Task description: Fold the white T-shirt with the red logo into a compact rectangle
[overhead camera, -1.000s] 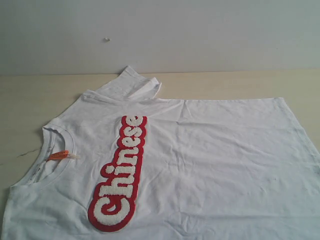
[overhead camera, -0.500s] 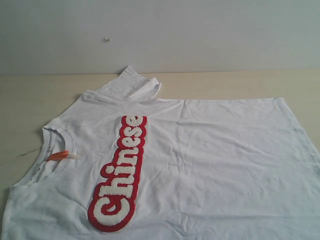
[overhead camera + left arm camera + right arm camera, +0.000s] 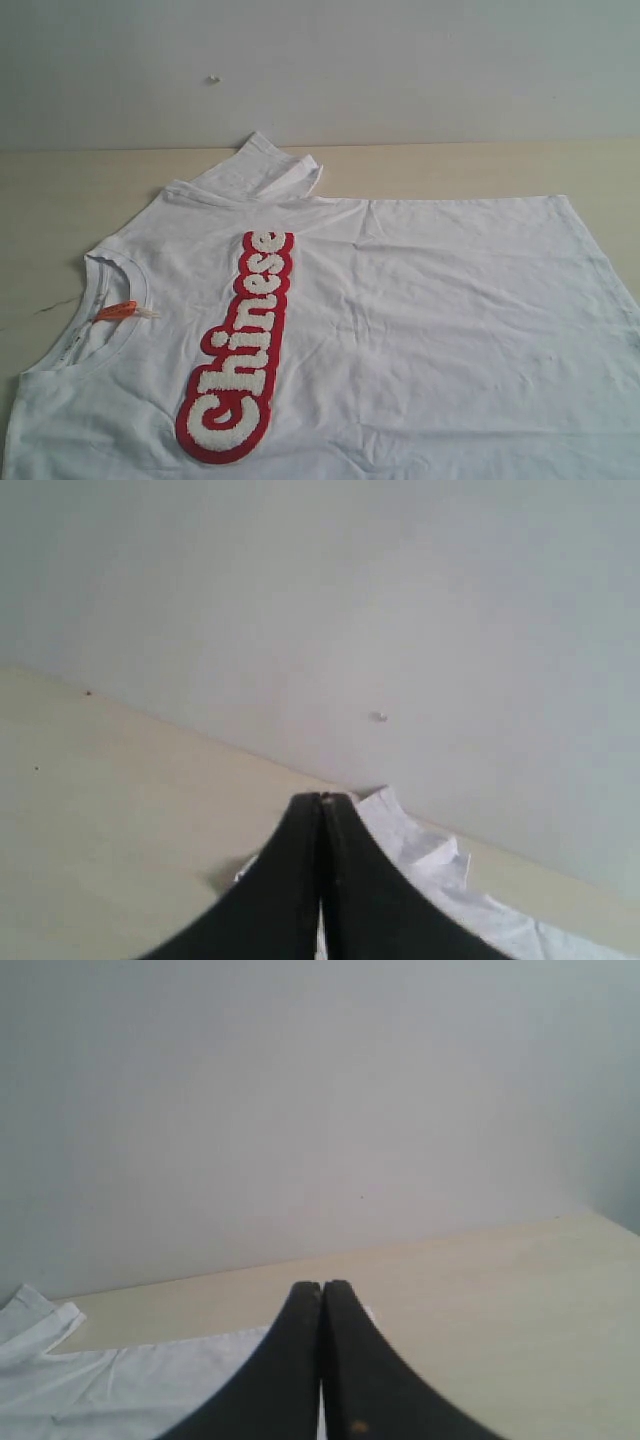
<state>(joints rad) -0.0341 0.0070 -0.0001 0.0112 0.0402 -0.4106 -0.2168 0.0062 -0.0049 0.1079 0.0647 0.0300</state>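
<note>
The white T-shirt [image 3: 420, 300] lies spread flat on the table, collar and orange neck tag [image 3: 118, 310] at the left, hem at the right. Its red logo [image 3: 238, 345] with white "Chinese" letters runs along the chest. The far sleeve [image 3: 262, 167] is crumpled and folded over at the back edge. Neither gripper shows in the exterior view. My left gripper [image 3: 321, 802] is shut and holds nothing, with the far sleeve [image 3: 420, 850] just beyond it. Raised short of the shirt's far hem corner [image 3: 150, 1380], my right gripper [image 3: 321, 1288] is also shut with nothing between its fingers.
The shirt rests on a pale wooden table [image 3: 60, 190]. A grey-white wall [image 3: 400, 70] stands right behind the table's far edge. Bare table shows to the left of the collar and at the far right [image 3: 520, 1300].
</note>
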